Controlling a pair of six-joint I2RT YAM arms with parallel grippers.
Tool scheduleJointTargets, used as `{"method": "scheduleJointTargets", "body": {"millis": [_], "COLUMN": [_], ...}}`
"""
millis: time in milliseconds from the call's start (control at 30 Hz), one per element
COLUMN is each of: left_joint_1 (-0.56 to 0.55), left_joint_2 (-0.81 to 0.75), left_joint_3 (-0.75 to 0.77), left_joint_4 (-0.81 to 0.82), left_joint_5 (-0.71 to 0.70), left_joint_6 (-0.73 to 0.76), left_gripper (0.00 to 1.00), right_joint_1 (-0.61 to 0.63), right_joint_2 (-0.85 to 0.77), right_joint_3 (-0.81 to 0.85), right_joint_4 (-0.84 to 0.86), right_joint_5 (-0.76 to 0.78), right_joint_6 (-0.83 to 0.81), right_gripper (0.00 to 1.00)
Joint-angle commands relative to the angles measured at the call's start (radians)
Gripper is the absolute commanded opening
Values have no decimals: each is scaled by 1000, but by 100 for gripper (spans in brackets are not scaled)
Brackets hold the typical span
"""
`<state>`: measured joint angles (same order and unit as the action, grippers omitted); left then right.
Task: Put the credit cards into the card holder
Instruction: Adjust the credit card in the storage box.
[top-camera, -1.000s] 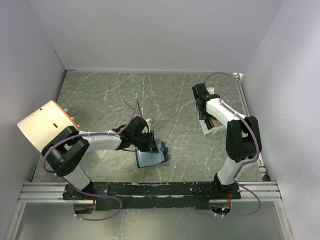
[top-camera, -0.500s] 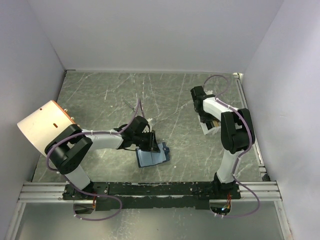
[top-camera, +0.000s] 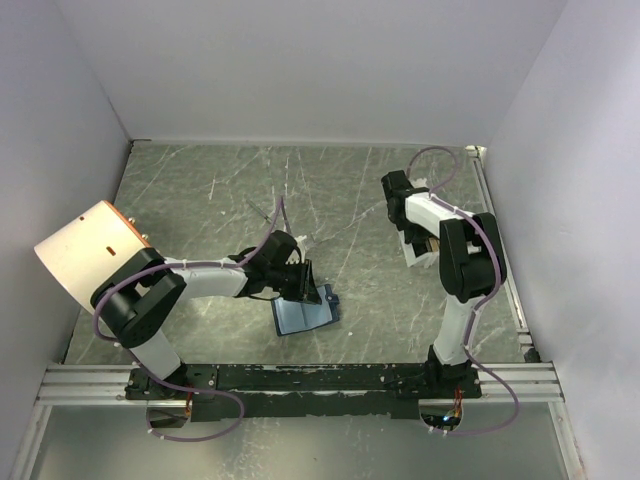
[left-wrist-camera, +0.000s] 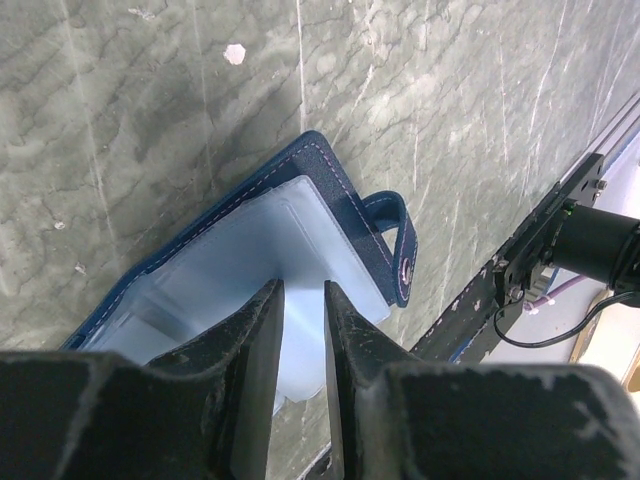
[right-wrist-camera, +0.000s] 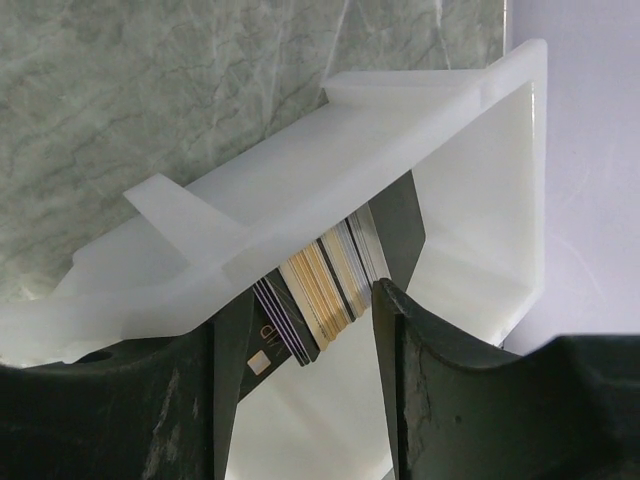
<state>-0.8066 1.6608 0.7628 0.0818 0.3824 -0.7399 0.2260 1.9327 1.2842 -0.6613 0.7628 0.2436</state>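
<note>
**Top, left-wrist and right-wrist views.** Over the preceding second the right arm folded its elbow in toward the centre right of the overhead frame. This brought the right tool (top-camera: 397, 190) down at the white tray (top-camera: 415, 262) beside the right wall. The left arm barely shifted, and the card holder (top-camera: 305, 314) stayed put on the bench (top-camera: 220, 190), lower centre, lying open with its pale pockets upward.

In the right-wrist view we saw the right tool (right-wrist-camera: 308, 335) parted moderately wide. Its two fingers straddled the credit cards (right-wrist-camera: 325, 268), which stood on edge as a stack (dark and gold edges alternating) inside the tray (right-wrist-camera: 480, 200). We could not tell whether either pad touched the stack.

In the left-wrist view the left tool (left-wrist-camera: 303, 330) showed only a narrow gap over the holder's (left-wrist-camera: 250, 240) inner leaf, near the snap tab (left-wrist-camera: 395, 235). We saw nothing pinched and took it to be steadying the holder.

We judged that the reach to the tray was finished and the first pick was about to begin. No card was visible in the pockets.
</note>
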Motion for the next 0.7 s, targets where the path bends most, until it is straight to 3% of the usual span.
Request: {"method": "scheduleJointTargets", "body": {"millis": [0,667], "left_joint_1": [-1,-2], "left_joint_2": [5,-6], "left_joint_3": [36,28], "left_joint_4": [20,41], "left_joint_5": [19,34], "left_joint_6": [20,10], "left_gripper": [34,34], "right_joint_1": [-31,-165], "right_joint_2": [-27,-80], "right_joint_3": [-3,17], "right_joint_4": [8,11], "right_joint_5": [71,38], "right_joint_6": [17,-23], "right_gripper": [50,51]}}
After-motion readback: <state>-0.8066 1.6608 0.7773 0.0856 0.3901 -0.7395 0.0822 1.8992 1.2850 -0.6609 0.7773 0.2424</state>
